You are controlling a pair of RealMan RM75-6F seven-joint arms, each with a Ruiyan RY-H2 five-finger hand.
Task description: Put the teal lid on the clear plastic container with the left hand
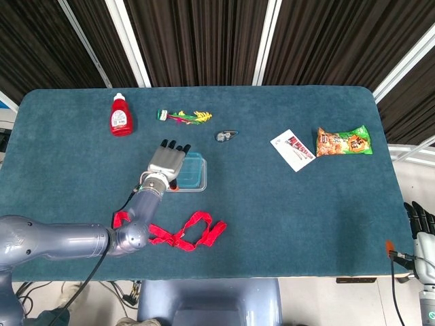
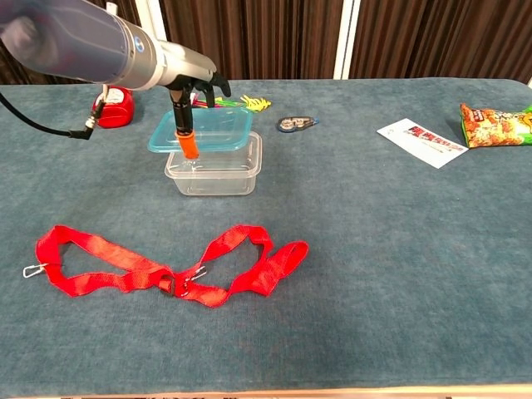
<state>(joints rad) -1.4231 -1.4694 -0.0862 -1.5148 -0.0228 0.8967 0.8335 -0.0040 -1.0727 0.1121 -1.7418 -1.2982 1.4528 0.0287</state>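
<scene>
The clear plastic container stands on the blue cloth left of the middle. Just above it, tilted and shifted a little to the left, hangs the teal lid, held by my left hand at its left edge. In the head view my left hand covers only the left part of the lid and the container, whose right and front rims show. My right hand is at the lower right, off the table, holding nothing; its finger pose is unclear.
A red strap lies in front of the container. Behind it are a red ketchup bottle, a coloured bundle and a small tape dispenser. A white card and a snack bag lie to the right.
</scene>
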